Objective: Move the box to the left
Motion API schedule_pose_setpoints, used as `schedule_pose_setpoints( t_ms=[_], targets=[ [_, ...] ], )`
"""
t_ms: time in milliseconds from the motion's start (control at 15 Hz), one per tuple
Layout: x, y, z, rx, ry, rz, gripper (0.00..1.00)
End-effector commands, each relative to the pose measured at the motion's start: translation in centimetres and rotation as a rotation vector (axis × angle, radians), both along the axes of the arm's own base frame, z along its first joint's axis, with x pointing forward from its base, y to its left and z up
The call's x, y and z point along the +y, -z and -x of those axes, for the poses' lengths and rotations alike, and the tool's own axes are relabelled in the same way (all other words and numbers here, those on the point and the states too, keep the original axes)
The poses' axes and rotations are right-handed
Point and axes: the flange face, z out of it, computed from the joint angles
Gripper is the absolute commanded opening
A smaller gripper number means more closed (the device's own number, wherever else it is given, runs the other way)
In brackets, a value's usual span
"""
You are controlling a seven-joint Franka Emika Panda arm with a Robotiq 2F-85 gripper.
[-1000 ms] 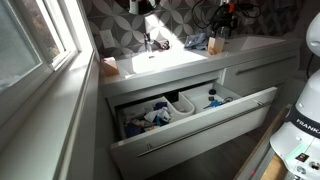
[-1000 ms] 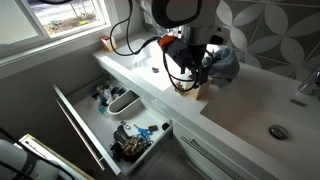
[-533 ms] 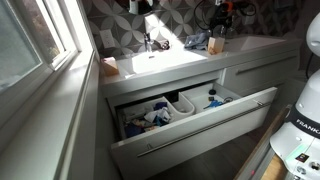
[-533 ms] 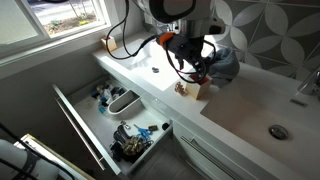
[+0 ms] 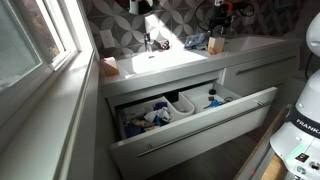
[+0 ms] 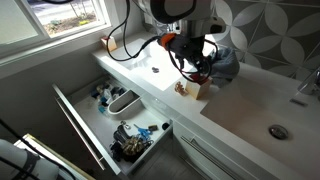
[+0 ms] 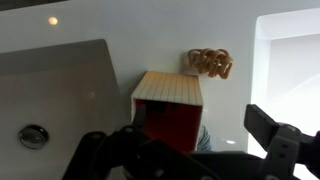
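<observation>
The box [image 7: 168, 108] is a small upright carton with tan sides and an open top, red inside. It stands on the white counter in both exterior views [image 6: 201, 89] [image 5: 214, 44], between the two basins. My gripper [image 7: 185, 138] is open, with one finger over the box's open top and the other out beside it, and hangs just above it [image 6: 195, 64]. It holds nothing. In one exterior view [image 5: 222, 14] the gripper is dark and hard to make out.
A small brown knotted thing [image 7: 210, 62] [image 6: 181, 87] lies beside the box. A blue-grey cloth [image 6: 226, 62] lies behind it. Sink basins lie either side [image 7: 60, 90] [image 6: 262, 120]. A drawer of clutter and white bins [image 6: 112, 112] [image 5: 185, 112] stands open below. A peach-tan container [image 5: 109, 67] sits by the window.
A second ago my gripper was already open just above the box. It has since shifted slightly, and the box still stands free. Nothing but my arm has moved in the last half second.
</observation>
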Motion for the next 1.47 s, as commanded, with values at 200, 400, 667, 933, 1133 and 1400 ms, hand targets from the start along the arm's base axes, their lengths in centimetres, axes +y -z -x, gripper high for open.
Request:
schedule_pose_setpoints(
  t_ms=[200,400,667,933,1133,1400],
  targets=[
    [0.0,2.2,-1.2,-0.028,-0.022,-0.025,0.72],
    [-0.1,1.9,-1.4,-0.042,-0.032,-0.002,0.54],
    [0.7,0.4,-1.0,-0.043,-0.058,0.019,0.77],
    [1.0,-0.9,-1.4,-0.074,-0.116,0.058,0.86],
    [0.3,-0.2,-2.3,-0.088,-0.107,0.076,1.0],
    [0.4,1.6,-2.8,-0.064,-0.104,0.066,0.75]
  ],
)
